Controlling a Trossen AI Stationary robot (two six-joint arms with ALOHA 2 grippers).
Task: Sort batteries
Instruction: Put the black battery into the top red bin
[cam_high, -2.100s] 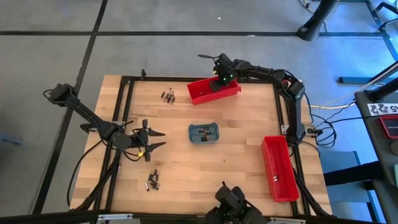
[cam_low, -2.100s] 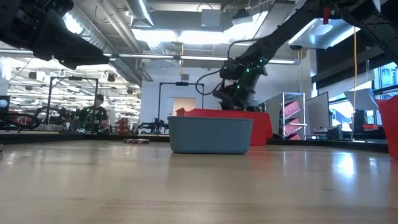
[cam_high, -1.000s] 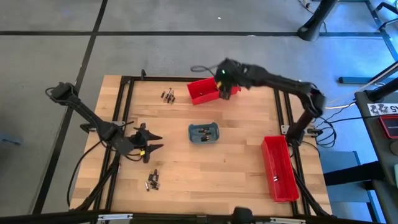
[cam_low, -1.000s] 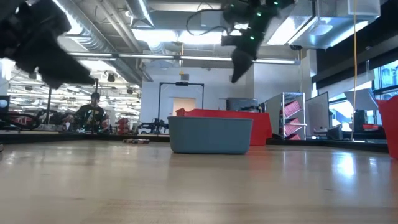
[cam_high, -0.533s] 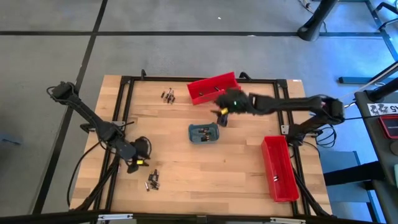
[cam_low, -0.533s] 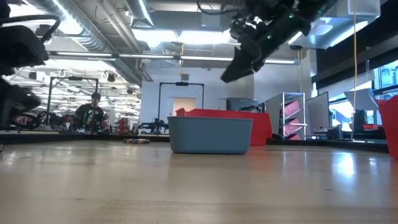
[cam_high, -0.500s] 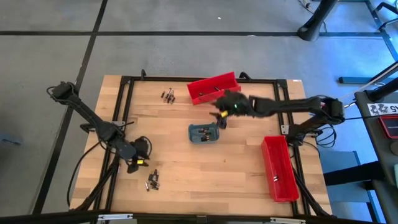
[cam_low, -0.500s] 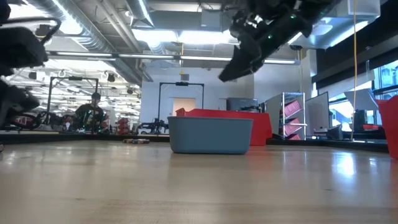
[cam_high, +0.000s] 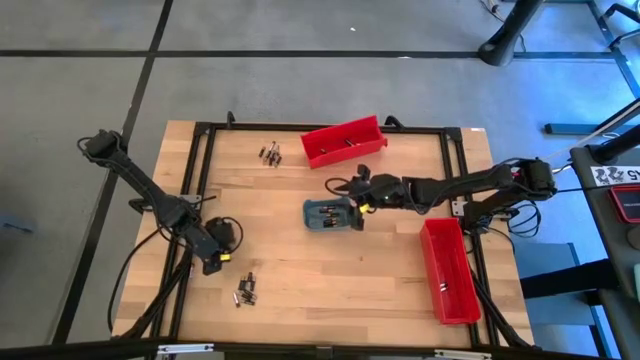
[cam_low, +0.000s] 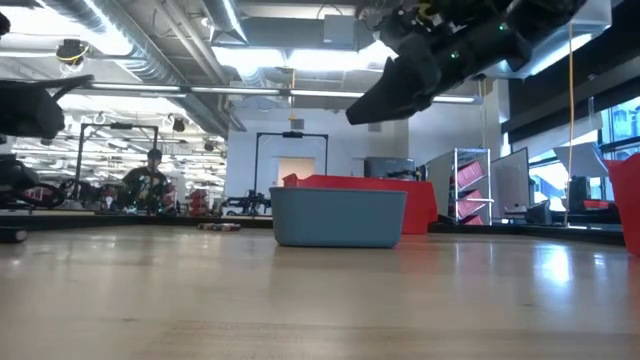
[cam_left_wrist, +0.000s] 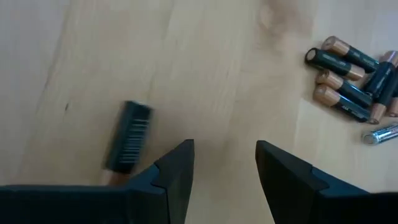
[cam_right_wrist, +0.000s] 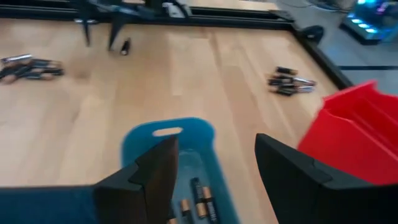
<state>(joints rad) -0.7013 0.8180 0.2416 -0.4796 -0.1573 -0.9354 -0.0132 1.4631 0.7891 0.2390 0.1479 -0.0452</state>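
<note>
Loose batteries lie on the wood in a near-left pile (cam_high: 245, 290) (cam_left_wrist: 351, 84) and a far pile (cam_high: 270, 153) (cam_right_wrist: 289, 81). One dark battery (cam_left_wrist: 127, 143) lies alone on its side just ahead of my left gripper (cam_left_wrist: 224, 168) (cam_high: 214, 258). That gripper is open, low over the table's left part, and touches nothing. A few batteries (cam_right_wrist: 199, 202) lie inside the grey-blue tray (cam_high: 330, 213) (cam_right_wrist: 143, 140). My right gripper (cam_high: 345, 195) (cam_right_wrist: 214, 174) (cam_low: 365, 108) hangs open above the tray's right end, well clear of it.
A red bin (cam_high: 345, 140) (cam_right_wrist: 360, 130) stands at the far edge behind the tray, and a second red bin (cam_high: 448, 270) lies along the right edge. A black frame (cam_high: 200, 130) borders the table. Bare wood stretches between tray and near edge.
My right gripper has swung from low at the far red bin toward the near side and up, coming over the blue tray's right end. My left gripper has turned from pointing right to pointing toward the near edge and has shifted slightly that way and lower.
</note>
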